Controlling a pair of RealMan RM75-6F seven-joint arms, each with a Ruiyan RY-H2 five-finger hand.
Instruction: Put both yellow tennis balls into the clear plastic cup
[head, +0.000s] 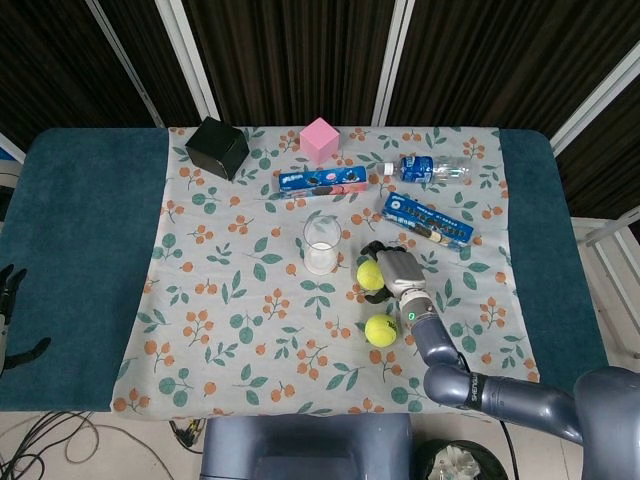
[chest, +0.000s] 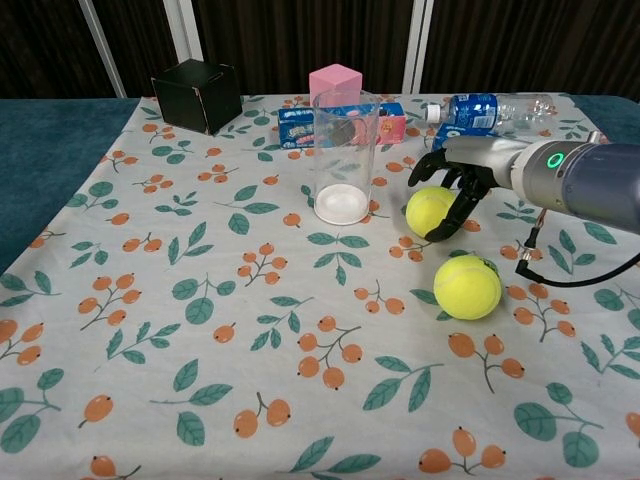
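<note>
Cup (chest: 343, 158) stands empty on the table (head: 90, 250). Right hand (chest: 455, 180) curls round the far ball (chest: 430, 211), though a firm grip cannot be told. Near ball (chest: 467, 286) lies just beside. Both balls wait to go in.

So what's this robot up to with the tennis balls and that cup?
It's meant to drop both tennis balls into the clear plastic cup, which stands upright and has no ball in it yet. The right hand is curled over the far ball, fingers around it, though whether it has a firm grip isn't clear. The near ball lies untouched on the floral cloth. The left hand rests off at the table's edge, holding nothing.
</note>
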